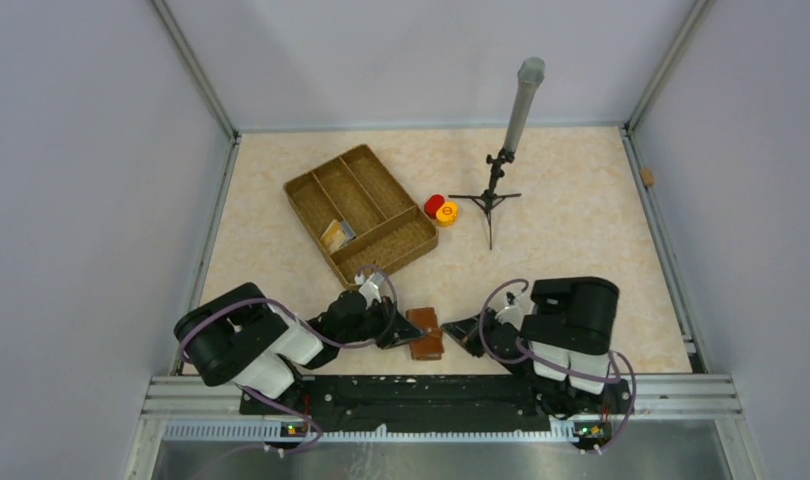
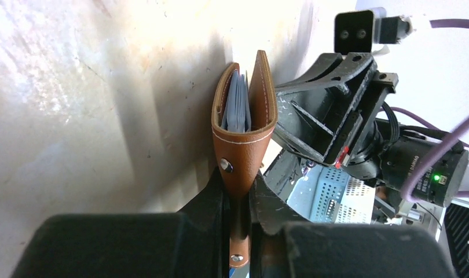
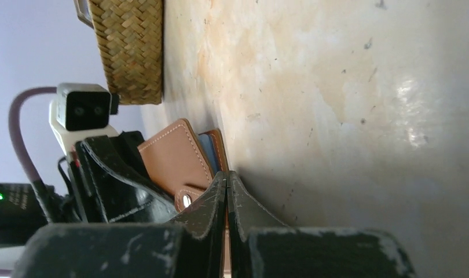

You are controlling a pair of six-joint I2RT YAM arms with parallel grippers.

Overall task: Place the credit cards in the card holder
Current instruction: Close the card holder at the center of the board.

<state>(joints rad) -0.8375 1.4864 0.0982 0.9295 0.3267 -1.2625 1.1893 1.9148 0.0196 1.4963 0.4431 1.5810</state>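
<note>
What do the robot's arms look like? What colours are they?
The left arm and right arm are chunky black with white sections, with purple cables looping along each. The left gripper and right gripper have pointed black fingers, scuffed with pale scratches. A white-and-black camera box sits on each wrist.

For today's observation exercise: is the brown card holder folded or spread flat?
Folded, slightly agape: the card holder shows two leather flaps close together, pale cards between them.
</note>
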